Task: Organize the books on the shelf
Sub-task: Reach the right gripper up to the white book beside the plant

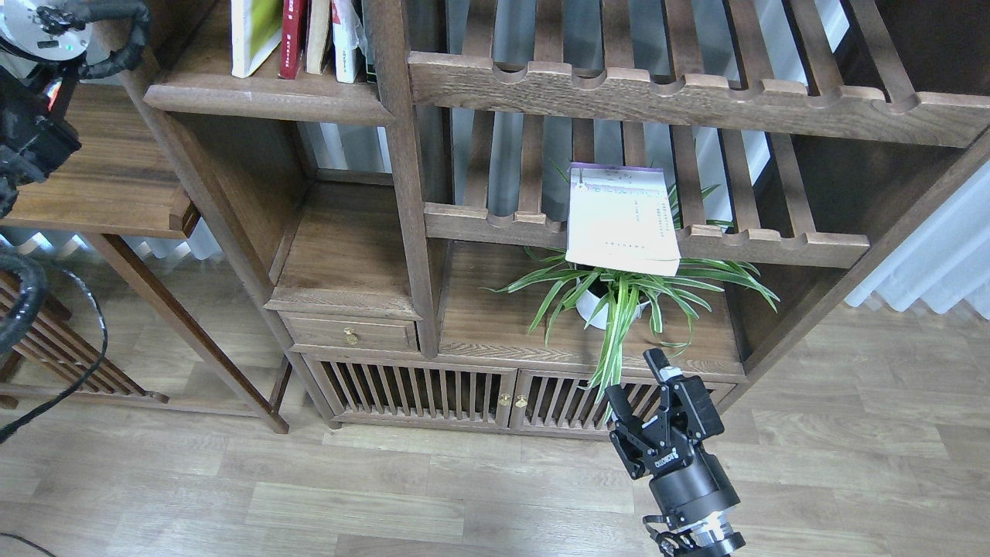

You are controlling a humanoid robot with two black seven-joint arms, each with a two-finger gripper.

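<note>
The pale lavender-white paperback with a purple top strip (pixel 623 219) lies face up on the lower slatted wooden rack with a notched front rail (pixel 495 223), its lower edge hanging out past the rail and over the striped green spider plant in a white pot (pixel 619 298) below it. Up at the top left, the solid dark-brown wooden shelf board with a rounded front lip (pixel 263 99) carries the yellow-green paperback (pixel 254 31), leaning, with the dark red paperback (pixel 293 35) just beside it (two or three other spines stand to their right, cut off by the frame's top edge). The black right gripper (pixel 638 381) is low in front of the cabinet's slatted doors (pixel 418 393), well apart from every book, its fingers spread moderately and holding nothing. The left arm's gripper is out of view; only its thick dark body shows at the left edge.
</note>
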